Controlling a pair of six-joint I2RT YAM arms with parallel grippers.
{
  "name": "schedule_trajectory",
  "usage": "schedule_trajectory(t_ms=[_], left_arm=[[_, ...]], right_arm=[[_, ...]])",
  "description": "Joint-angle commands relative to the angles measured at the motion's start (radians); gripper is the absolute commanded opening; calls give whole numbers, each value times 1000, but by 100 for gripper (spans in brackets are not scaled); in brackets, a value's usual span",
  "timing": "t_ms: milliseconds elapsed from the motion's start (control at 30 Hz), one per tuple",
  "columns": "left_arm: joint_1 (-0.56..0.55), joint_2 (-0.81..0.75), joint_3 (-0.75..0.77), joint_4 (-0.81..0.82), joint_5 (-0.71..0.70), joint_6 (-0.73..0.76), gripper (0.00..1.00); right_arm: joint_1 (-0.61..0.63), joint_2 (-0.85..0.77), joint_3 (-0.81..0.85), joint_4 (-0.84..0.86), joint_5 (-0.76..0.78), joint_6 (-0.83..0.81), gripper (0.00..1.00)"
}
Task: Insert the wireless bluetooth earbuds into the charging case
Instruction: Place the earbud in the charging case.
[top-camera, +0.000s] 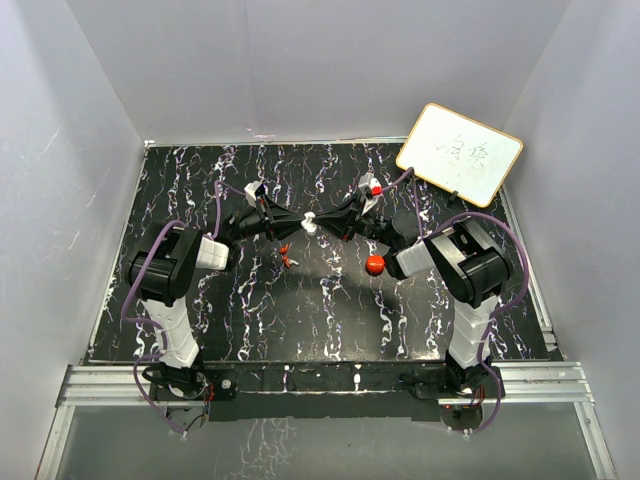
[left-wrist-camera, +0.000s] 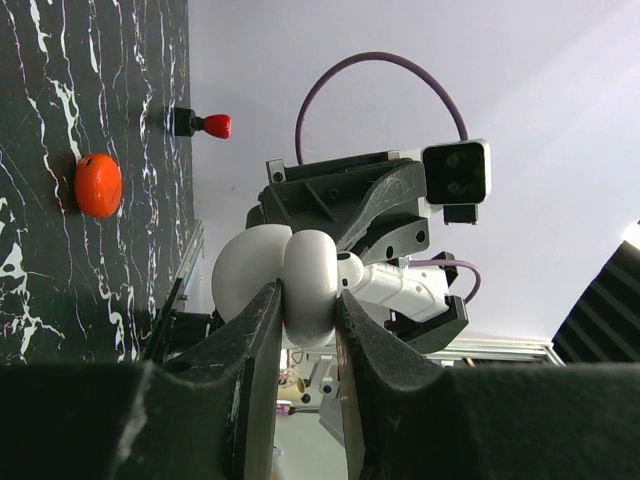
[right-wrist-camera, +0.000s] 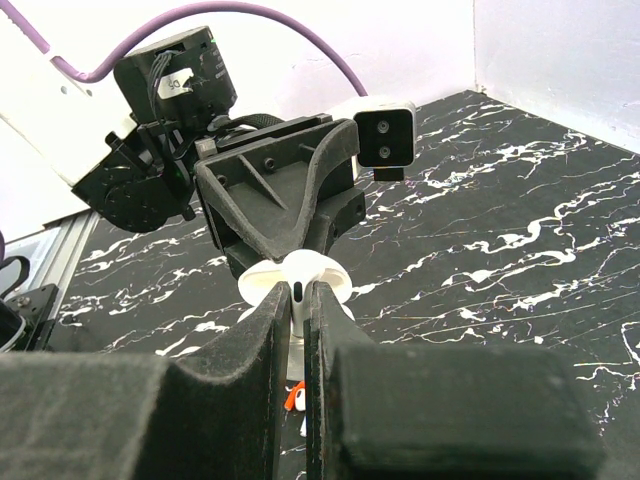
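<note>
**Case and earbud meet in mid-air at centre frame**

In the top view, the two arms reach toward each other over the upper middle of the black marbled surface. The left claw is clamped narrowly around the white charging case, which is held off the surface with its two rounded halves showing. The right claw is pinched almost fully together on the white earbud. The earbud's head sits at the case's edge, but I cannot tell whether it is seated inside. Two small red earbuds lie on the surface just below the claws. An orange ball rests right of centre, and a whiteboard leans at upper right.
</note>
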Motion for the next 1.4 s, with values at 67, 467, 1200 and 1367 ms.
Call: schedule_trajectory(t_ms=[67,467,1200,1367], left_arm=[[-5,-79,22,89,10,-13,0],[-5,-70,25,115,1,-33,0],[-6,-65,34,130,-11,-45,0],[-5,-61,34,133,-13,-46,0]], right_arm=[[6,-6,27,334,17,-25,0],[6,-3,13,335,18,-30,1],[6,-13,-20,335,51,-38,15],[5,-26,-29,335,61,-45,26]])
